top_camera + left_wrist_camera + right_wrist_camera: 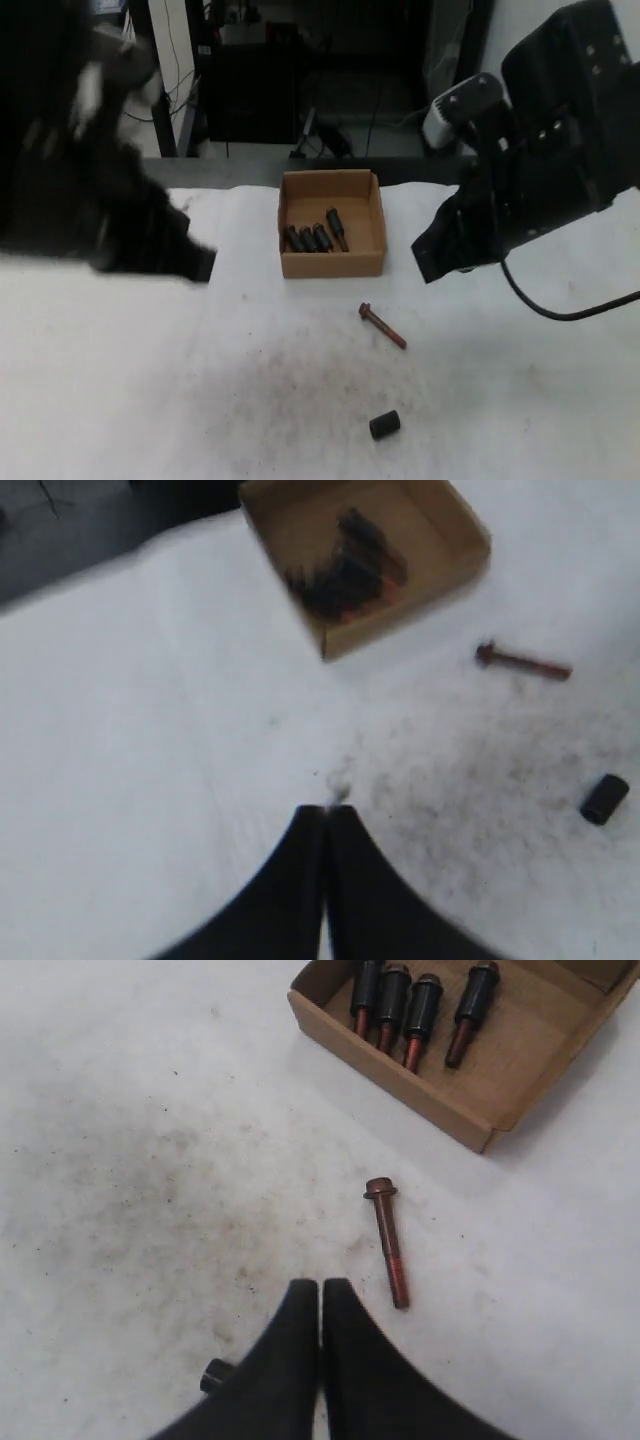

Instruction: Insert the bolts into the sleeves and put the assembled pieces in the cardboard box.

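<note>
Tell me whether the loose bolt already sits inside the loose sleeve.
No, the bolt lies bare on its side, well apart from the sleeve.

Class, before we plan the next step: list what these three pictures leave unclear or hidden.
Left wrist view: the assembled pieces in the cardboard box are blurred; their number cannot be counted.
Right wrist view: the sleeve is mostly hidden behind the left jaw.
Right wrist view: the cardboard box is cut off by the picture's edge.
High view: the bolt is too small to show its thread.
</note>
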Controlling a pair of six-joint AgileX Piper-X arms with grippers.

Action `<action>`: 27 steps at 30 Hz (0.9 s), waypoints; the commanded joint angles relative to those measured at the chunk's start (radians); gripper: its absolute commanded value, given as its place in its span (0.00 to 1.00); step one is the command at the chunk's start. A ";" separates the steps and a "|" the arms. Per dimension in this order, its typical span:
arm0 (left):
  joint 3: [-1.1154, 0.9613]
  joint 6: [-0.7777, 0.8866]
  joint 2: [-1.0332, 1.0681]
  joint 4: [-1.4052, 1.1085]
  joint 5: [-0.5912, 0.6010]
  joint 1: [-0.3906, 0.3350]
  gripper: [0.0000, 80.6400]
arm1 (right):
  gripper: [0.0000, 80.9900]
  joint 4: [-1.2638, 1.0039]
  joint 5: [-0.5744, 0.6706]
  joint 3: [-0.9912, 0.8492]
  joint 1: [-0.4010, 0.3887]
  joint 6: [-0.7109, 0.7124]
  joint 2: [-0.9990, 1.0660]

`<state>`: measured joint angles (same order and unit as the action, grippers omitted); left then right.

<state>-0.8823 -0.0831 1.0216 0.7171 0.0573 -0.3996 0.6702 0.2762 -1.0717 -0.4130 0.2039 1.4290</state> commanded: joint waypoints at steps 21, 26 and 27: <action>0.495 0.232 -0.302 -0.651 0.123 -0.002 0.00 | 0.47 -0.140 -0.087 -0.108 -0.057 0.195 0.334; 0.495 0.232 -0.302 -0.640 0.123 -0.002 0.00 | 0.47 -0.085 -0.198 -0.194 -0.076 0.401 0.397; 0.495 0.232 -0.302 -0.637 0.123 -0.002 0.00 | 0.47 -0.055 -0.199 -0.216 -0.076 0.403 0.415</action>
<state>-0.3842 0.1538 0.7253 0.0911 0.1748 -0.3996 0.5527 0.1203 -1.2313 -0.4851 0.5309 1.8031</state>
